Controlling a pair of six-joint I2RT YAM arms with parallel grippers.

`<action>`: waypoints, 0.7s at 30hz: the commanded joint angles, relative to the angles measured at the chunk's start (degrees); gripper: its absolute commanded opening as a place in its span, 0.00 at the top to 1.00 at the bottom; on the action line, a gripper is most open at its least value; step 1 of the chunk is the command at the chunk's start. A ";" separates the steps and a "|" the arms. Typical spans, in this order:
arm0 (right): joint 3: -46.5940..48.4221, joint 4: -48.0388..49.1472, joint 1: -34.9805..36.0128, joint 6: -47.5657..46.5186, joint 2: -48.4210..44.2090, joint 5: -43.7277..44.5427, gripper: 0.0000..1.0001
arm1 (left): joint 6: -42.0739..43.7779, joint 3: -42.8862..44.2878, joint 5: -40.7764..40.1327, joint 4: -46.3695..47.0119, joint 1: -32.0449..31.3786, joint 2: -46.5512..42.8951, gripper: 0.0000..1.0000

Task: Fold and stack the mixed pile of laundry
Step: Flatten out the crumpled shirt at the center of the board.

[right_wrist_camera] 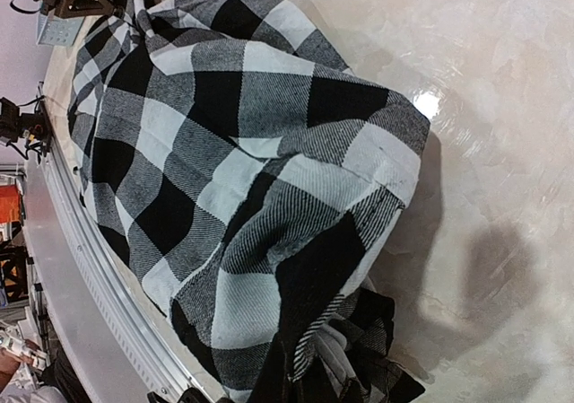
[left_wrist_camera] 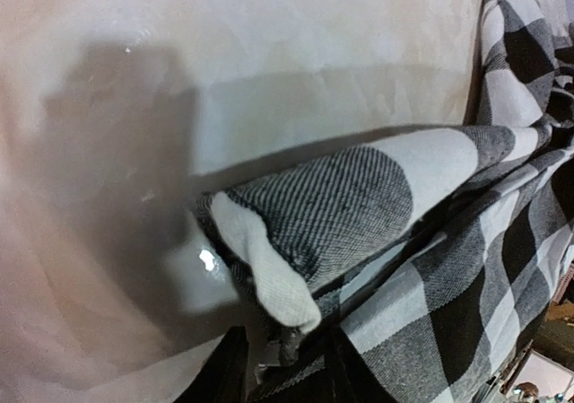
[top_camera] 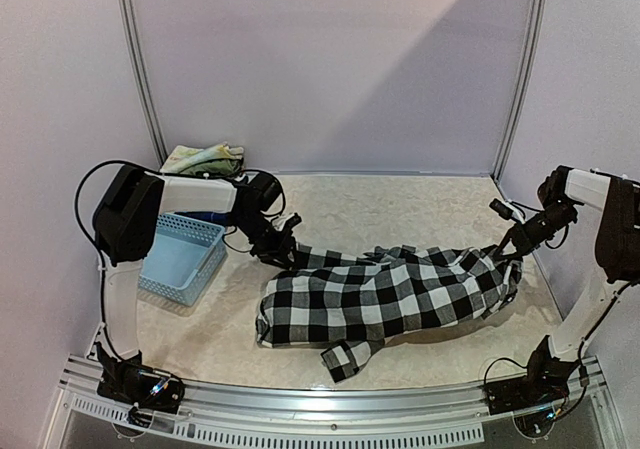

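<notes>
We are reading the checked shirt [top_camera: 385, 294] as lying stretched across the worktop [top_camera: 400, 204], its long axis running left to right with one end at each pincer. The right pincer [top_camera: 508, 254] is clamping the shirt's right end. The cloth is bunching into its closed jaws and lifting a little off the worktop there.

The left pincer [top_camera: 285, 247] is sitting at the shirt's far-left corner, touching the cloth. In its wrist view a folded edge is lying between and just ahead of the fingertips, and we cannot tell whether the jaws are gripping it or merely standing around it. We are judging that the coming move turns on this left corner, since the right end is already secured and the left arm is the nearer one to it.

One sleeve [top_camera: 343, 359] is trailing toward the near edge and may drag when the shirt is spread or folded. The light blue basket [top_camera: 190, 231] is standing just beside the left arm, apart from the shirt, and could get in the way of a leftward pull. A pale floral cloth [top_camera: 205, 157] is lying behind the basket at the back wall, well apart.
</notes>
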 commanded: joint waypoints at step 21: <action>14.87 7.43 0.06 8.33 -5.57 -3.45 1.00 | 3.18 10.54 -1.58 -10.40 6.99 -16.16 1.00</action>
